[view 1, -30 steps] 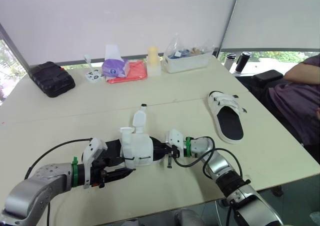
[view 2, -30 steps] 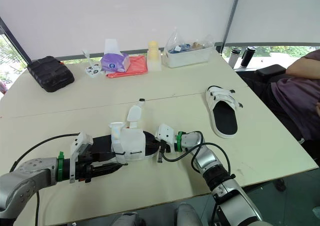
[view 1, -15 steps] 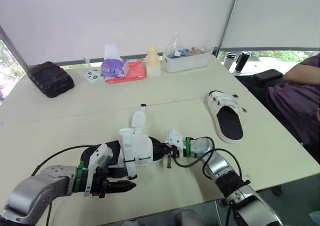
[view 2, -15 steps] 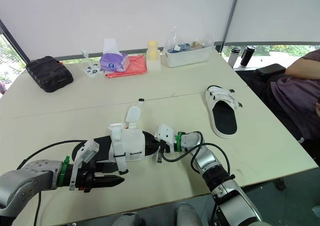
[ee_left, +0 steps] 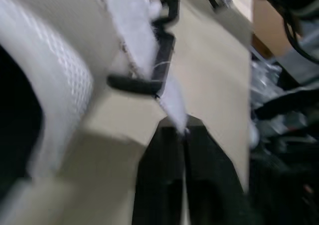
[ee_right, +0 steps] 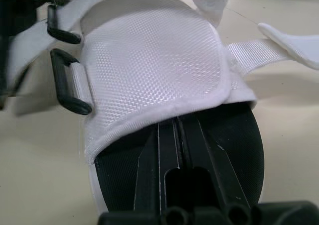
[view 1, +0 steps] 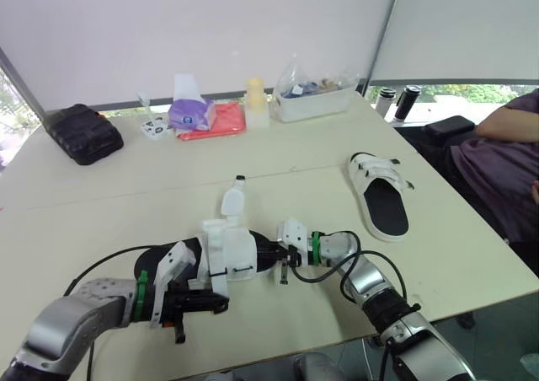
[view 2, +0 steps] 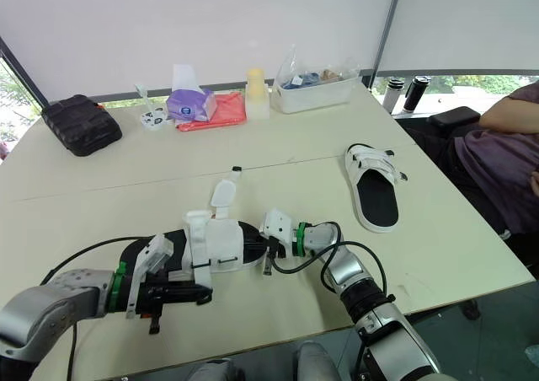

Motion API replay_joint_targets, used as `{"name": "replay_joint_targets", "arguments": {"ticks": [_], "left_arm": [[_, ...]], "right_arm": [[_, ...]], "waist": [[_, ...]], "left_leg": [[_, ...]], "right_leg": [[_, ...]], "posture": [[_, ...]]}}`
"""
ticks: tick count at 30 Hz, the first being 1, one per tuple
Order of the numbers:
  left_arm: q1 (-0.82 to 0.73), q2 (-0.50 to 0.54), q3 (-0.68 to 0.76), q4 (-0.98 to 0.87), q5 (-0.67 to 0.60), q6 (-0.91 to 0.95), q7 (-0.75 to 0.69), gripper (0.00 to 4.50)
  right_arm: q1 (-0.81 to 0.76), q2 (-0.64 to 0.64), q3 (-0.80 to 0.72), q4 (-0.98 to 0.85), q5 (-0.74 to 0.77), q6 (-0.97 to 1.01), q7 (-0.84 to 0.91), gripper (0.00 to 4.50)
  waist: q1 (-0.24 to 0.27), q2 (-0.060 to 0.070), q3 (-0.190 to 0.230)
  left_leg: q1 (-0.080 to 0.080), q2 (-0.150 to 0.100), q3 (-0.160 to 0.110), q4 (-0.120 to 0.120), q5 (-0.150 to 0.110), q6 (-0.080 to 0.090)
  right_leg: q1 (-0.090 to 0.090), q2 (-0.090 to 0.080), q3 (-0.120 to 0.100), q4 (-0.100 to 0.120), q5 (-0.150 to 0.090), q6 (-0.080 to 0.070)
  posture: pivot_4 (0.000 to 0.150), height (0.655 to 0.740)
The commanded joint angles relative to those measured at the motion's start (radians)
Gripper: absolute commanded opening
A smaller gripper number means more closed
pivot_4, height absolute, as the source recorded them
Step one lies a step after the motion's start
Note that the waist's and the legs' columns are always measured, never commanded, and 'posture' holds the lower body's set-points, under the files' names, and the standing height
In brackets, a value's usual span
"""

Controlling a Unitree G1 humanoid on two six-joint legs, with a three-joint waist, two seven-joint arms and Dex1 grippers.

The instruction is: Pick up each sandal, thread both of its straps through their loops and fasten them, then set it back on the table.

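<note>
I'm watching the near sandal [view 1: 229,250] lying on the table [view 1: 118,200] between my two grippers, its toe end toward the right arm and its heel toward the left. The left gripper [ee_left: 183,132] is pinching the very tip of a white strap [ee_left: 130,21], fingers [ee_left: 162,160] pressed tight together around it; that strap is running through a black loop [ee_left: 137,84] on the side of the white upper. The right gripper [ee_right: 178,123] is lying on the black footbed at the toe, its fingers [ee_right: 164,150] closed against each other with the tips tucked just under the edge of the upper, and I'm not seeing anything caught between them. From that wrist, two black loops [ee_right: 67,93] are showing along one side of the upper. The other strap [view 1: 233,202] is sticking out loose from the far side of the sandal, unfastened. The second sandal [view 1: 381,197] is sitting flat on the table well off to the right, its straps lying across it. A person's arm [view 1: 509,121] is resting at the right edge.
</note>
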Motion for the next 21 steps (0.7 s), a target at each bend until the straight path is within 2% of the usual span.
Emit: {"name": "replay_joint_targets", "arguments": {"ticks": [1,8,11,12,16,19,21], "left_arm": [[0.051,0.031,0.011,-0.067,-0.041,0.011,-0.033,0.04],[0.134,0.114,-0.023,-0.119,-0.029,0.0,-0.089,0.04],[0.098,0.116,-0.007,-0.161,-0.089,0.048,-0.071,0.04],[0.063,0.106,0.004,-0.175,-0.124,0.082,-0.048,0.04],[-0.172,0.023,0.097,-0.157,-0.417,0.263,0.145,0.04],[-0.234,-0.057,0.174,-0.064,-0.593,0.29,0.283,0.04],[-0.246,-0.085,0.206,-0.024,-0.647,0.289,0.338,0.04]], "right_arm": [[0.051,-0.02,0.039,0.1,-0.081,0.073,-0.032,0.0],[0.048,-0.02,0.042,0.106,-0.083,0.071,-0.03,0.0],[0.045,-0.02,0.042,0.109,-0.083,0.071,-0.031,0.0],[0.043,-0.02,0.041,0.111,-0.083,0.071,-0.031,0.0],[0.041,-0.019,0.041,0.113,-0.083,0.072,-0.032,0.0],[0.041,-0.018,0.043,0.115,-0.084,0.072,-0.034,0.0],[0.041,-0.018,0.045,0.117,-0.083,0.073,-0.034,0.0]], "waist": [[-0.001,0.0,0.0],[-0.001,0.001,0.001],[-0.002,0.001,0.001],[-0.002,0.0,0.001],[0.003,-0.003,0.0],[-0.005,-0.002,-0.002],[-0.005,-0.001,-0.002]], "left_leg": [[0.0,0.0,0.0,0.0,0.0,0.0],[0.0,0.0,0.0,-0.002,0.0,0.0],[0.0,0.0,0.0,-0.002,0.0,0.0],[0.0,0.0,0.0,-0.002,0.0,0.0],[0.0,0.0,-0.001,-0.001,0.0,-0.001],[0.001,0.0,-0.003,-0.002,0.001,-0.002],[0.001,0.0,-0.003,-0.004,0.002,-0.003]], "right_leg": [[0.0,0.0,0.0,0.0,0.0,0.0],[0.0,0.0,0.0,-0.001,0.0,0.0],[0.0,0.0,0.0,-0.002,0.0,0.0],[0.0,0.0,0.0,-0.002,0.0,-0.001],[0.001,0.0,-0.001,-0.001,0.0,0.0],[0.001,0.0,-0.003,-0.001,0.001,0.002],[0.0,0.0,-0.002,-0.001,0.002,0.004]], "posture": [[0.15,0.74],[0.15,0.74],[0.15,0.74],[0.15,0.74],[0.15,0.74],[0.15,0.74],[0.15,0.74]]}}
